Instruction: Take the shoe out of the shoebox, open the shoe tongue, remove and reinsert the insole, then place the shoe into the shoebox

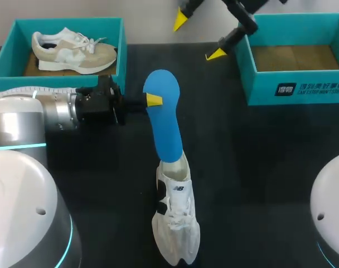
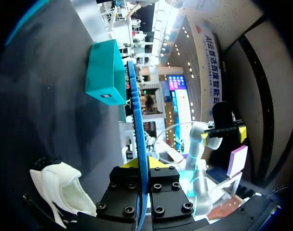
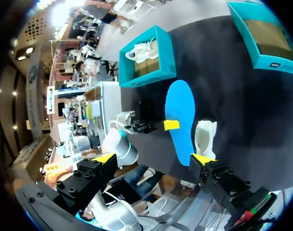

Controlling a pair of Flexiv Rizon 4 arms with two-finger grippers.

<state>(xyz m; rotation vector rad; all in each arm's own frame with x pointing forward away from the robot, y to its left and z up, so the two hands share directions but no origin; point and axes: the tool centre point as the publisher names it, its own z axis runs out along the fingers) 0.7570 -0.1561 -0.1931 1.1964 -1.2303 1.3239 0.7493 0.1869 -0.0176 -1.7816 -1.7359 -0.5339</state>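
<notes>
A white shoe stands on the dark table near the front, toe toward me. A blue insole rises out of its heel opening, its lower end still in the shoe. My left gripper is shut on the insole's upper part, pinching it from the left side. In the left wrist view the insole shows edge-on between the fingers, with the shoe beside and below. My right gripper hangs open high at the back. In the right wrist view the insole and shoe lie ahead of its fingers.
A teal shoebox at the back left holds a beige sneaker. An empty teal shoebox with a cardboard floor stands at the back right, to the right of and well below my right gripper.
</notes>
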